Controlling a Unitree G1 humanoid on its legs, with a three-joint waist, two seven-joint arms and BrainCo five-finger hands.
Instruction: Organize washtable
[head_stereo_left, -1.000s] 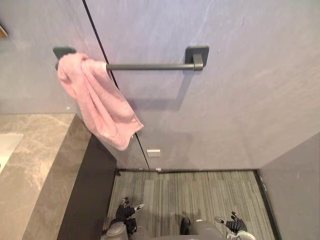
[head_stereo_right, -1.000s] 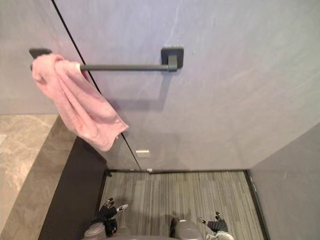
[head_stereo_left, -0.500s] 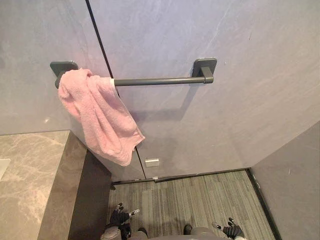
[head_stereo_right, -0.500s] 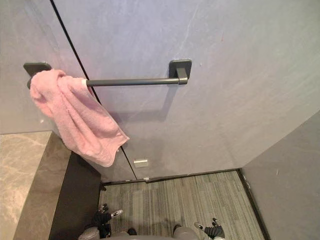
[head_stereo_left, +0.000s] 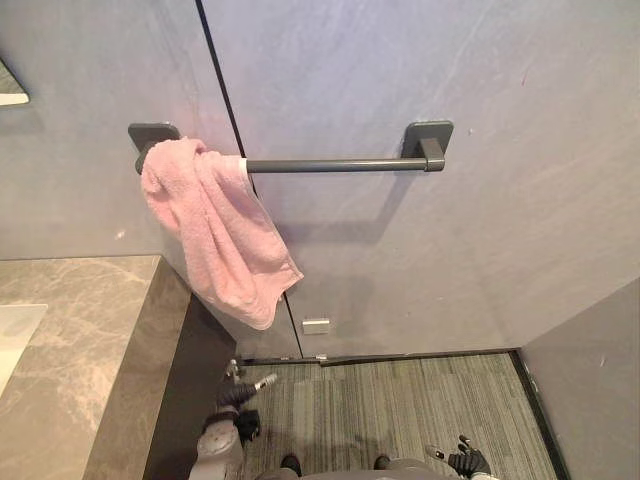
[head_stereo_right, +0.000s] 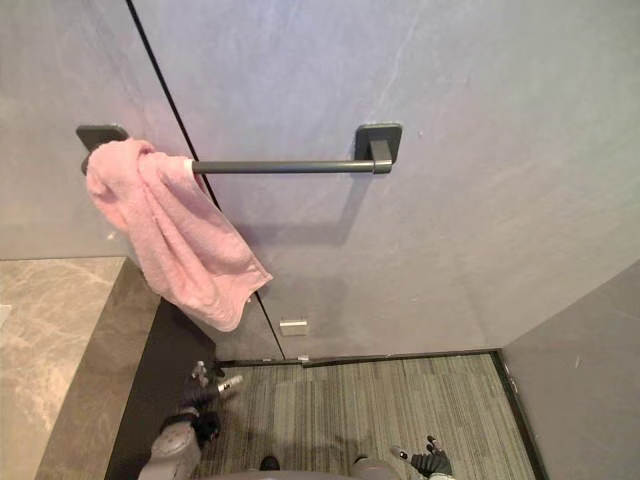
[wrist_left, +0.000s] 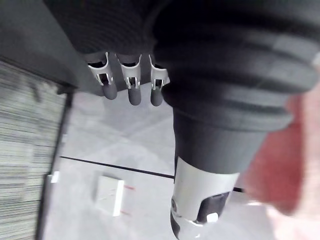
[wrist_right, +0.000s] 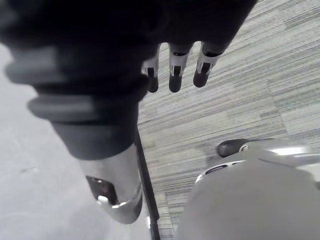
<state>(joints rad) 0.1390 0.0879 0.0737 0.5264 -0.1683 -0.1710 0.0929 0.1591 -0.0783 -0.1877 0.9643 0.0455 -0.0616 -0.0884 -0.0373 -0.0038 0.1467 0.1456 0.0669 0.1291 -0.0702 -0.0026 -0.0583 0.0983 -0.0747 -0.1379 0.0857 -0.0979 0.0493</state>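
Observation:
A pink towel hangs bunched over the left end of a dark towel bar on the grey wall, its lower corner drooping toward the counter's edge. My left hand is low beside the dark cabinet, well below the towel, with relaxed fingers and nothing in it. In the left wrist view a pink towel edge shows past the thumb. My right hand hangs near the floor at the lower right, fingers straight and empty.
A marble counter with a white basin edge lies at the left, above a dark cabinet side. A white wall socket sits under the bar. Striped flooring runs to a grey side wall.
The camera has shifted, so the whole picture moved. My left hand has risen from near the floor up along the cabinet side. The towel hangs as before.

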